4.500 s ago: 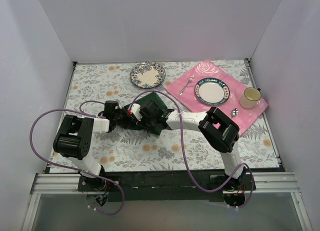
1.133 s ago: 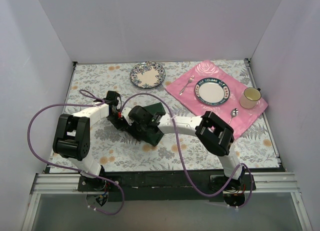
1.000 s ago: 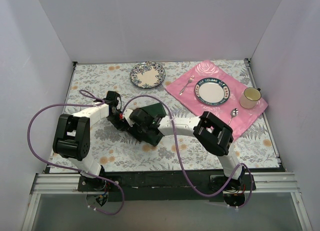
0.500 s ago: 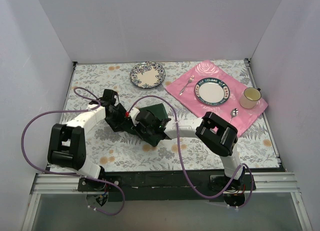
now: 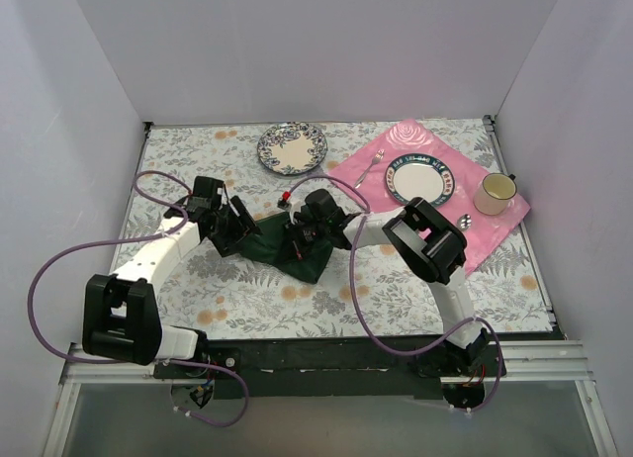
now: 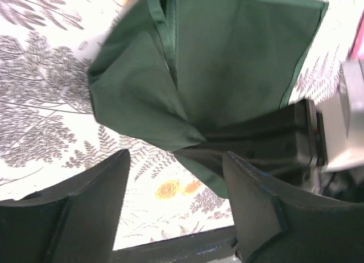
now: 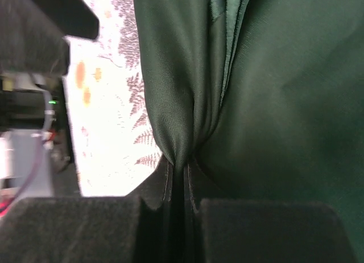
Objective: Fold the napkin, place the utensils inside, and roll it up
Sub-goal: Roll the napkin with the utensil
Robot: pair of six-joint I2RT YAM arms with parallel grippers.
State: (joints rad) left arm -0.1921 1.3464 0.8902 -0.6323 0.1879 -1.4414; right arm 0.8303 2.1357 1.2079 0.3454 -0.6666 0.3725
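The dark green napkin (image 5: 277, 251) lies crumpled on the floral table between the two arms. In the right wrist view a bunched fold of the napkin (image 7: 267, 103) is pinched between the pads of my right gripper (image 7: 182, 217), which is shut on it. From above, my right gripper (image 5: 301, 245) points down into the cloth. My left gripper (image 5: 235, 233) sits at the napkin's left edge. In its own view the left gripper (image 6: 176, 212) stands open at a fold of the napkin (image 6: 227, 64). No utensils show in either wrist view.
A floral plate (image 5: 292, 147) sits at the back. The pink placemat (image 5: 495, 231) at the right carries a plate (image 5: 419, 182), a cup (image 5: 495, 193), a silver fork (image 5: 371, 167) and a silver spoon (image 5: 463, 223). Purple cables loop beside both arms.
My left gripper opened, let go of the napkin and drew back to the left. My right gripper shut on the cloth.
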